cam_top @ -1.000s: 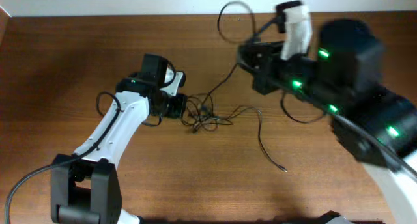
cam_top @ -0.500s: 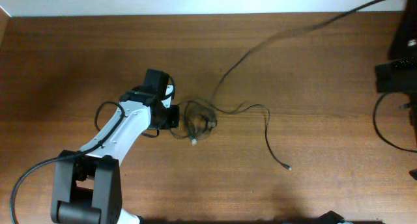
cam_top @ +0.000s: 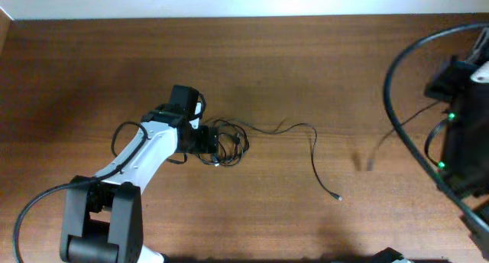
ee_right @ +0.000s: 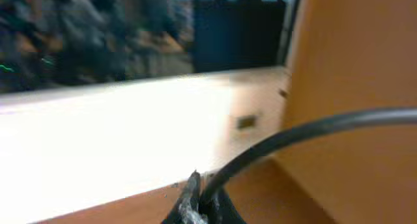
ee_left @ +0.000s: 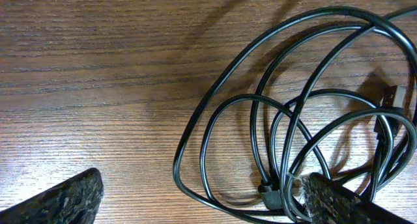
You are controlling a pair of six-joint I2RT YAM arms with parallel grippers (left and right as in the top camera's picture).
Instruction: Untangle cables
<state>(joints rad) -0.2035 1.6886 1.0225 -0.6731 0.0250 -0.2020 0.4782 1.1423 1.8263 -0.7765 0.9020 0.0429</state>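
A tangle of thin black cables [cam_top: 227,143] lies on the wooden table just right of my left gripper [cam_top: 208,143]. In the left wrist view the cables [ee_left: 287,120] loop between my two fingers [ee_left: 65,199], which stand wide apart and open. A small flat plug [ee_left: 389,95] and an angled plug [ee_left: 270,194] show in the loops. One cable end [cam_top: 313,152] trails right from the tangle and down to a plug tip. At the far right, my right gripper [ee_right: 199,199] is shut on one black cable [ee_right: 293,136]. A blurred thin cable [cam_top: 393,137] hangs by the right arm [cam_top: 458,133].
The right arm's own thick black cable [cam_top: 391,79] arcs over the table's right side. The table's back edge [cam_top: 229,18] meets a white wall. The right wrist view faces off the table towards a bright wall.
My left gripper has opened and let go of the tangle, which settled beside it. The right arm swung to the far right, drawing one cable away from the tangle.
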